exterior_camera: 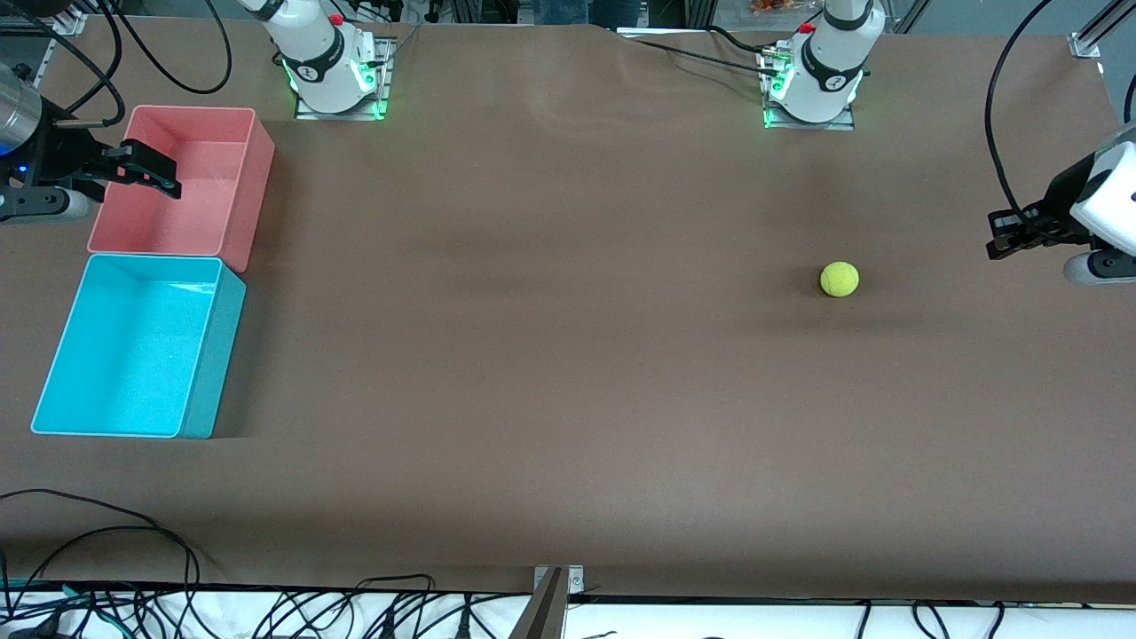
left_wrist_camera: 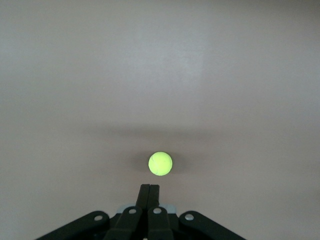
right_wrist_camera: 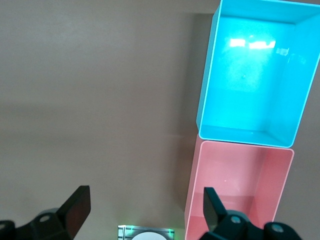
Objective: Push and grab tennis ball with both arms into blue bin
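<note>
The tennis ball [exterior_camera: 839,279] lies on the brown table toward the left arm's end, apart from both grippers. My left gripper [exterior_camera: 996,241] hovers at that end of the table, shut and empty; in the left wrist view its closed tips [left_wrist_camera: 149,189] point at the ball [left_wrist_camera: 160,163] with a small gap between. The blue bin [exterior_camera: 213,355] stands empty at the right arm's end. My right gripper [exterior_camera: 155,173] is open and empty over the pink bin's edge; the right wrist view shows it [right_wrist_camera: 146,202] and the blue bin [right_wrist_camera: 250,75].
A pink bin [exterior_camera: 248,204] stands touching the blue bin, farther from the front camera; it also shows in the right wrist view [right_wrist_camera: 240,180]. It is empty. Cables lie along the table's front edge [exterior_camera: 266,612]. The arm bases stand at the back edge.
</note>
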Action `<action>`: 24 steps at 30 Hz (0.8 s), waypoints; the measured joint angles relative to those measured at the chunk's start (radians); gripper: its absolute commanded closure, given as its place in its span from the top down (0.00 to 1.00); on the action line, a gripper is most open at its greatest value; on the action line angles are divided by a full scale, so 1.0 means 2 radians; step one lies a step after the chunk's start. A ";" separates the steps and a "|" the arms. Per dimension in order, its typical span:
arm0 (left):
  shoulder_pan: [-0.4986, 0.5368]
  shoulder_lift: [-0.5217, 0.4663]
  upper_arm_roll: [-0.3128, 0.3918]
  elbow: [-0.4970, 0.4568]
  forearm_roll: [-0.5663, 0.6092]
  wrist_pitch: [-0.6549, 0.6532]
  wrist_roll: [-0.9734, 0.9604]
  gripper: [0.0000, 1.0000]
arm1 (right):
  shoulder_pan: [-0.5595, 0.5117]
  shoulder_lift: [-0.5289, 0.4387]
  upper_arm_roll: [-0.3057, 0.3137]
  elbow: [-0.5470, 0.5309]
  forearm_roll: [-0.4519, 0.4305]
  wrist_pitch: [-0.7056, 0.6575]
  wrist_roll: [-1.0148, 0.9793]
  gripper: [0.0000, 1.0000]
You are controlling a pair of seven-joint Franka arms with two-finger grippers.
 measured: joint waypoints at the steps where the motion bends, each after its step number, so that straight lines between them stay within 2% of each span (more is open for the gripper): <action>1: 0.000 0.000 0.000 0.000 0.000 0.000 -0.004 0.00 | 0.000 0.000 0.000 0.000 0.000 0.000 0.000 1.00; 10: 0.003 0.000 0.001 0.000 0.007 -0.004 -0.119 0.00 | 0.000 0.000 0.000 0.000 0.000 0.000 0.000 1.00; 24: 0.019 0.017 0.001 -0.004 0.011 -0.005 -0.406 0.00 | 0.000 0.000 0.000 0.000 0.000 0.000 0.000 1.00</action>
